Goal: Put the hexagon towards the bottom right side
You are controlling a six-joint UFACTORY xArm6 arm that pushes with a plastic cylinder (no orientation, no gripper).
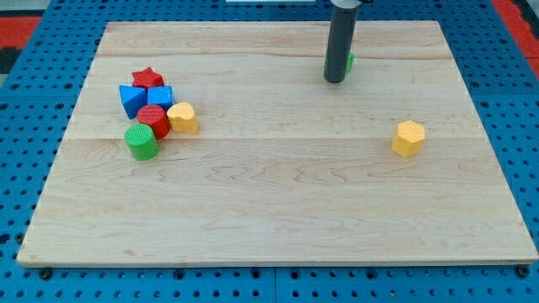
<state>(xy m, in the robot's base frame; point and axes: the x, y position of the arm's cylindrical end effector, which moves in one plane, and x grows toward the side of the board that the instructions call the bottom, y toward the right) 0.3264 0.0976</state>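
Observation:
The yellow hexagon (408, 138) lies on the wooden board (278, 219), right of centre and about mid-height. My tip (334, 81) rests on the board near the view's top, up and to the left of the hexagon and well apart from it. A green block (349, 61) sits right behind the rod and is mostly hidden by it, so I cannot make out its shape.
A cluster lies at the view's left: a red star (147, 79), a blue block (132, 100), a blue cube (161, 97), a red cylinder (153, 120), a second yellow block (183, 118) and a green cylinder (142, 142). Blue pegboard surrounds the board.

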